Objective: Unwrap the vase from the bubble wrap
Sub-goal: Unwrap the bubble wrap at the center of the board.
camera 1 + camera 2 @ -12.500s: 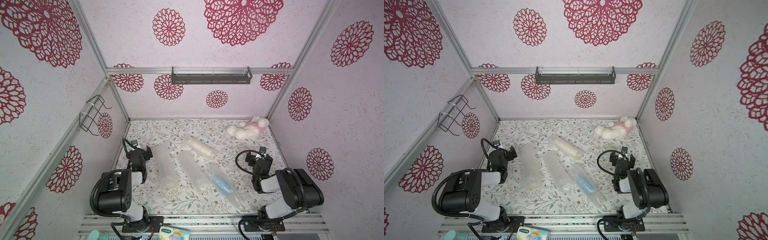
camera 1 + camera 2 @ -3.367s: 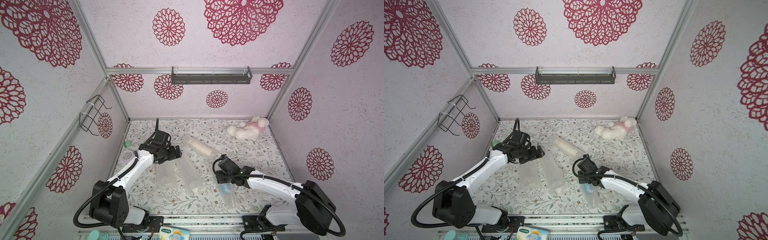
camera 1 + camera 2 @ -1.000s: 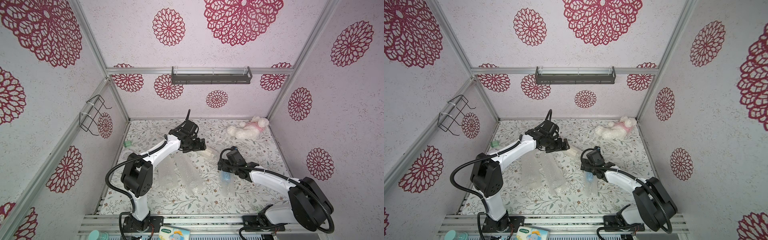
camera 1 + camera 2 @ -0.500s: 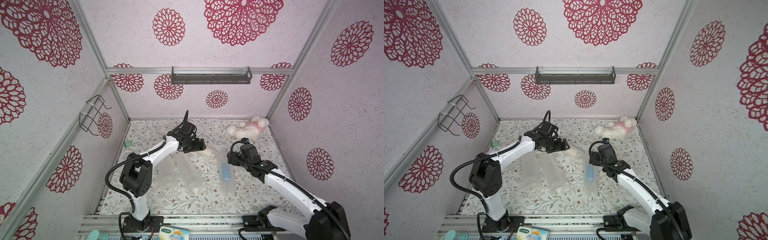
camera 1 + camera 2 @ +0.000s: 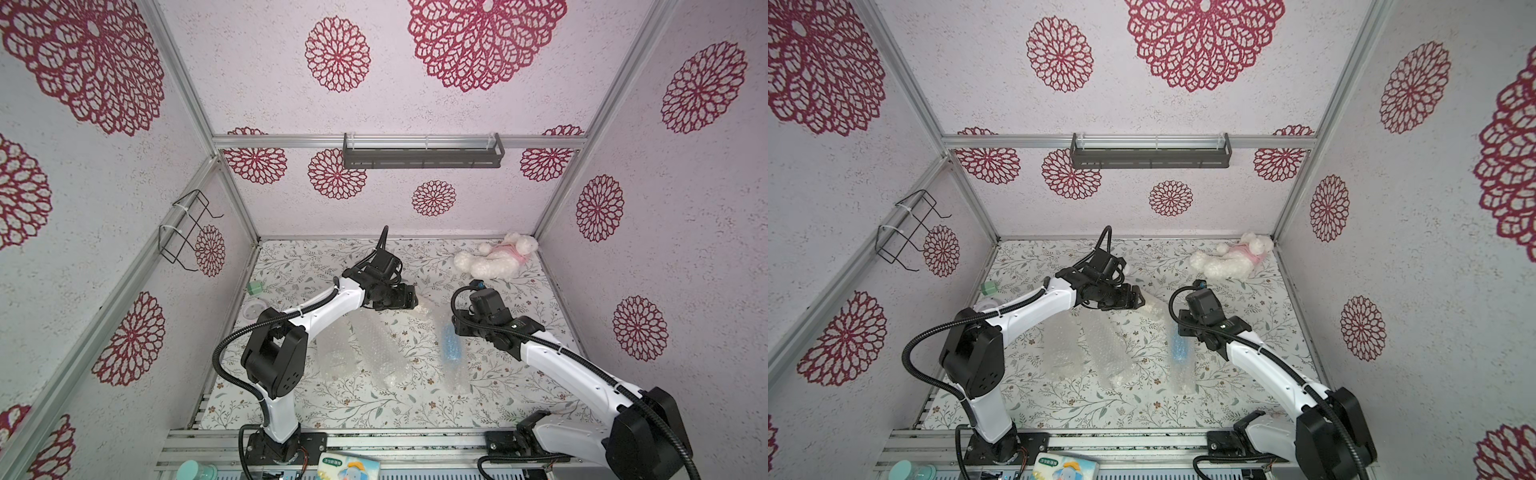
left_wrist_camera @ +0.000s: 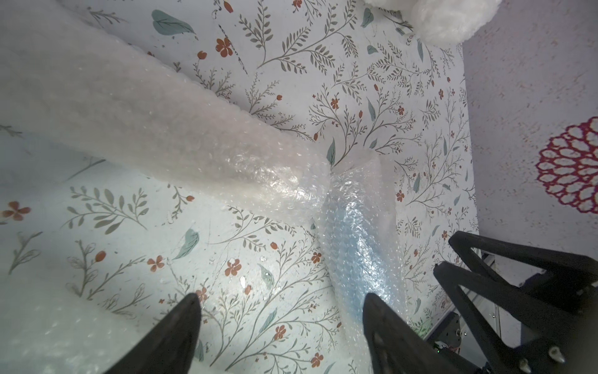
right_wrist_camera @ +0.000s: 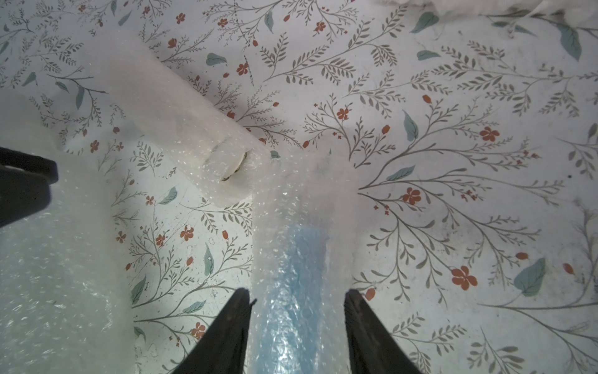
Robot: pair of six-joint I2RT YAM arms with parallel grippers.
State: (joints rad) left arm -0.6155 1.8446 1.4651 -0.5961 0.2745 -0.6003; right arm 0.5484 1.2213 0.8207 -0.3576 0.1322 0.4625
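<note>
Two tools: left tool (image 6: 281, 298) parted, empty; right tool (image 7: 296, 293) flanks bubble wrap (image 7: 301, 226), not touching.

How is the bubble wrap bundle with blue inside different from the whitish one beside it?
The blue-filled bundle shows blue through its wrap; the whitish bundle shows only cream. The right claw has a finger on each side of the blue-filled bundle; no claw straddles the whitish bundle. Both lie bubble-wrapped on the flowery table, ends touching.

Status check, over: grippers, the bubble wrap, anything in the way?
Left gripper open near the wrapped rolls. Right gripper astride the bubble wrap, not gripping yet. Blue core fully wrapped. Second wrapped roll abuts its end.
</note>
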